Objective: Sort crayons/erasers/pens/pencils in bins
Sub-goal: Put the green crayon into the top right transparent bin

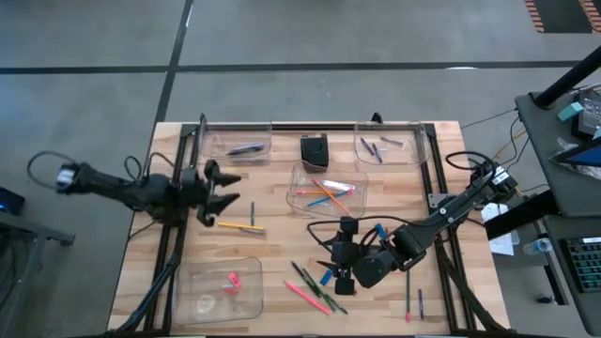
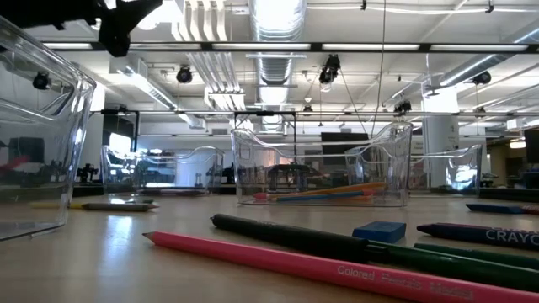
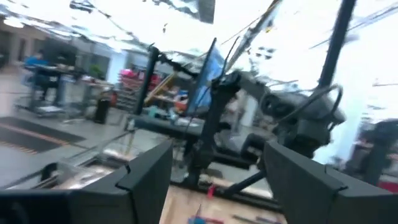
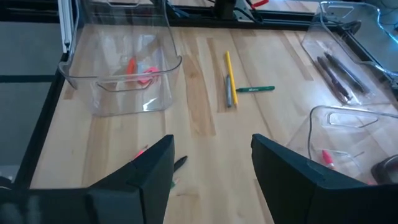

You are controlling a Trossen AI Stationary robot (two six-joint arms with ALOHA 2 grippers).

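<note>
four clear bins sit on the wooden table [image 1: 282, 253]. nearest the front edge, a pink pencil [image 1: 306, 297] and dark green pencils [image 1: 314, 285] lie loose, with a blue eraser [image 1: 326, 277] just beside them and two dark sticks [image 1: 413, 302] off by the right rail. the front-left bin [image 1: 218, 289] holds pink-red erasers [image 1: 232, 279].

just behind the loose pencils, the right gripper [image 1: 335, 255] hangs over the table with its fingers [image 4: 144, 176] parted about halfway and nothing between them; bare wood shows in the gap.

further in, a yellow pencil [image 1: 240, 226] lies on the boards with a short grey crayon [image 4: 228, 91] beside it and a green one [image 4: 255, 89] near its tip. the left gripper [image 1: 225, 191] hovers above the table near the yellow pencil, its jaws spread wide and empty.

the middle bin [image 1: 328, 189] holds orange, blue and pink pencils [image 1: 324, 194]. at the far edge, the back-left bin [image 1: 238, 141] has two dark pens [image 1: 245, 148] in it, a small black box [image 1: 314, 150] stands between the two back bins, and the back-right bin [image 1: 390, 145] holds several dark crayons [image 1: 372, 149].
</note>
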